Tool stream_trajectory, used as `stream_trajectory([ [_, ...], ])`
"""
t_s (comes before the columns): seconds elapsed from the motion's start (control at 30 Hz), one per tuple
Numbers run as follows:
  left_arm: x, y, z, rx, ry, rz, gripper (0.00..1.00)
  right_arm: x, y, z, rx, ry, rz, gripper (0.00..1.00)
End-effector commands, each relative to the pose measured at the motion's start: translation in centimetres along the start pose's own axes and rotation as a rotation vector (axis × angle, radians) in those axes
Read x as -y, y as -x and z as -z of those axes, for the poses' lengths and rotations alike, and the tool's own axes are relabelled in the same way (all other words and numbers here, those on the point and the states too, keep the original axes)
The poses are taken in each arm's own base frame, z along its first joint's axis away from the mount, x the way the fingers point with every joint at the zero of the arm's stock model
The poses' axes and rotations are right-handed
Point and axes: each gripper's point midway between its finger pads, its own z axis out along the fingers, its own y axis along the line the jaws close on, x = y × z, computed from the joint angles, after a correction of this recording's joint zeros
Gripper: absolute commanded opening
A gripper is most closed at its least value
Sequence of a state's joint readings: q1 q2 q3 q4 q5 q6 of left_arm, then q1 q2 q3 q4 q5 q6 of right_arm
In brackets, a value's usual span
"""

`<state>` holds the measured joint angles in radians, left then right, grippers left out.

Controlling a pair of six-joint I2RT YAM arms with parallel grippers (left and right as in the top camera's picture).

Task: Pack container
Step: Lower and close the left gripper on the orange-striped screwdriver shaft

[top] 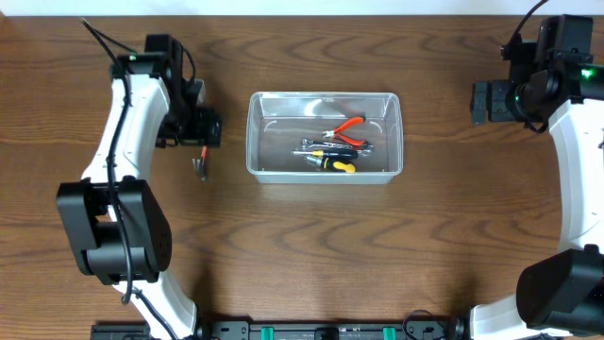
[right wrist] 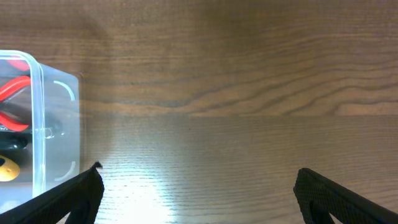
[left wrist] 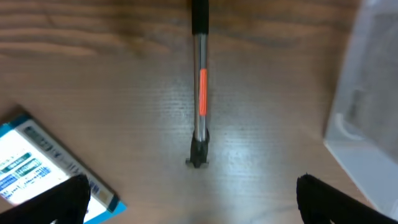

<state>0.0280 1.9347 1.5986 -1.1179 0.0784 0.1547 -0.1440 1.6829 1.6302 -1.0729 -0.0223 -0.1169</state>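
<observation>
Container [top: 259,142] sat mid-frame on the bench [top: 311,246], pliers [top: 347,128] and a screwdriver [top: 332,163] inside; left claw [left wrist: 196,199] released, hovering over an orange-banded tool [left wrist: 201,93] left of it; right claw [right wrist: 198,196] released, upper right.

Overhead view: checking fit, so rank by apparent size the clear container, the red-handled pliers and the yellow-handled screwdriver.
1. container, clearly largest.
2. red-handled pliers and yellow-handled screwdriver: about alike in the pile, not ranked.
</observation>
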Motion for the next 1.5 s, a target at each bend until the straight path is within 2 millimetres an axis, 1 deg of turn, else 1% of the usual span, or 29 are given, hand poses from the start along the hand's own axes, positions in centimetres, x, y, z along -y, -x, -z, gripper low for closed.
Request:
stream_trajectory([
  [0.0, 0.0, -1.3, -1.9, -0.040, 0.000, -0.010, 0.98, 0.5, 0.1, 0.0, 0.005, -0.012, 0.003, 0.99],
  [0.1, 0.1, -1.8, -3.2, -0.049, -0.001, -0.010, 0.98, 0.6, 0.2, 0.0, 0.006, -0.012, 0.003, 0.99],
  [0.23, 0.0, -1.8, -4.6, -0.030, 0.001, -0.010, 0.98, 0.6, 0.2, 0.0, 0.006, -0.012, 0.003, 0.99],
  [0.43, -0.1, -1.3, -6.0, 0.009, 0.005, -0.010, 0.98, 0.5, 0.0, 0.0, -0.001, -0.011, 0.003, 0.99],
  [0.77, -0.1, -2.5, -8.1, -0.001, 0.005, -0.010, 0.98, 0.5, 0.0, 0.0, -0.003, -0.011, 0.003, 0.99],
  [0.9, 0.0, -3.1, -8.6, -0.016, 0.004, -0.010, 0.98, 0.5, 0.0, 0.0, -0.002, -0.012, 0.003, 0.99],
  [1.13, 0.0, -3.3, -8.7, -0.021, 0.003, -0.009, 0.98, 0.5, 0.1, 0.0, 0.001, -0.012, 0.003, 0.99],
  [1.23, 0.0, -3.5, -9.0, -0.025, 0.003, -0.009, 0.99, 0.5, 0.0, 0.0, 0.001, -0.012, 0.003, 0.99],
  [1.27, 0.0, -3.7, -9.2, -0.027, 0.002, -0.009, 0.97, 0.5, 0.0, 0.0, 0.001, -0.012, 0.003, 0.99],
  [1.3, 0.0, -3.8, -9.3, -0.029, 0.002, -0.009, 0.99, 0.5, 0.0, 0.0, 0.001, -0.012, 0.003, 0.99],
  [1.47, 0.1, -4.2, -9.7, -0.036, 0.001, -0.009, 0.98, 0.5, 0.1, 0.0, 0.001, -0.012, 0.003, 0.99],
])
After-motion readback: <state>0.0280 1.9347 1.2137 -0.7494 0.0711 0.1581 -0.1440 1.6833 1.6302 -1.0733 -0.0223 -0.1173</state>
